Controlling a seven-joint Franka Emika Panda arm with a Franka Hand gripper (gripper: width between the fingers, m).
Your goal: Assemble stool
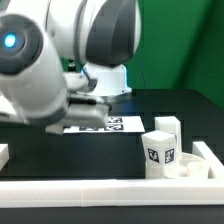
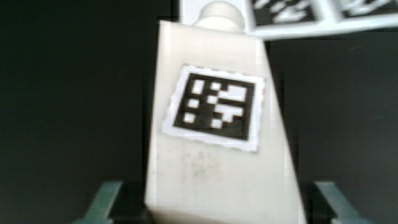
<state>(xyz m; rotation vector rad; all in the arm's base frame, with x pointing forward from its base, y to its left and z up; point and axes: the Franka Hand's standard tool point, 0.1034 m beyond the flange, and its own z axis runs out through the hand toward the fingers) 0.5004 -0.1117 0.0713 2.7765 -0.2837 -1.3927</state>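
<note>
Right up against the wrist cam is a white stool leg. It fills about a third of the frame and is fairly sharp, with its square tag facing the lens. The claw is clamped on that leg, but you only see two dark fingers peeking in at either side, cut off by the frame edge. The marker board is cropped past the leg's far end.

In the exterior view the arm is a huge blur that doesn't totally hide the held leg or the claw. On the exterior view's right a tagged leg stands by the border rail, with another leg just behind it. A rounded white part sits beside them, and I can't make out what it is.
</note>
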